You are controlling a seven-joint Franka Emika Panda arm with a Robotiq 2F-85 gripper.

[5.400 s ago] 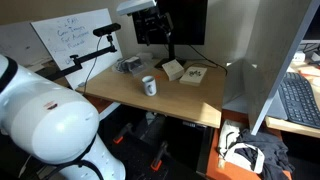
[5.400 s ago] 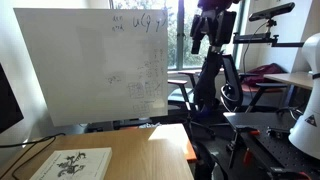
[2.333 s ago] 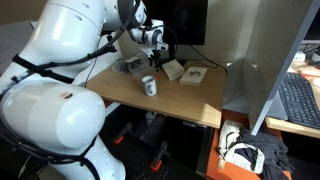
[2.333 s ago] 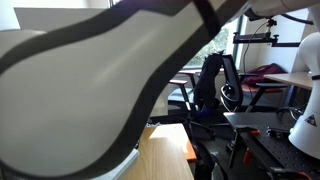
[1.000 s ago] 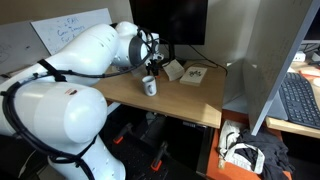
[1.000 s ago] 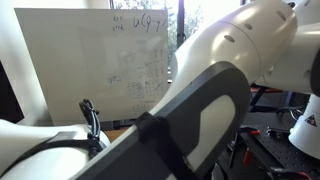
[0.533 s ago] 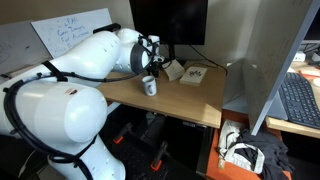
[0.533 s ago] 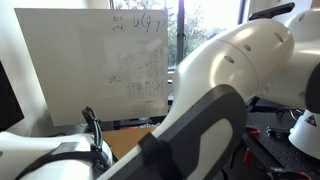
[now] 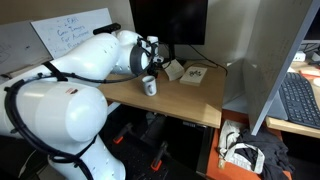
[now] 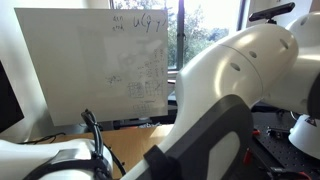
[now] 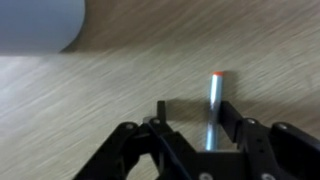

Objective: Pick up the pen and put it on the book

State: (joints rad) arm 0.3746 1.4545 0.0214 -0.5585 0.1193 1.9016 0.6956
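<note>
A: Entry 1, arm?
B: Arm is now down over the desk, wrist just beside the mug. A few secs back it was up and clear of the desk. Over the last half sec there's hardly any shift.
A: Meaning for the task?
B: Judgement: approach is done and the descent is approx. finished. No grasp made yet.
A: Entry 2, gripper?
B: Gripper has its fingers spread and nothing held. It sits low over the wood grain in the wrist view.
A: Entry 3, pen?
B: Pen lies flat on the desk, orange tip pointing away from the wrist cam. The shaft runs between the fingers, off-centre, just beside one finger and well off the other.
A: Entry 4, book?
B: Book lies flat on the desk beyond the mug, near the gripper but apart from it. Pen isn't on it.
A: Misc.?
B: Pale round shape at the wrist view's corner is prob. the mug, but it's too blurred to be sure.
A: Next move needs?
B: Judgement: a slight sideways re-centre, then a pinch. The shaft is thin and round, so it may roll if caught off-centre.
</note>
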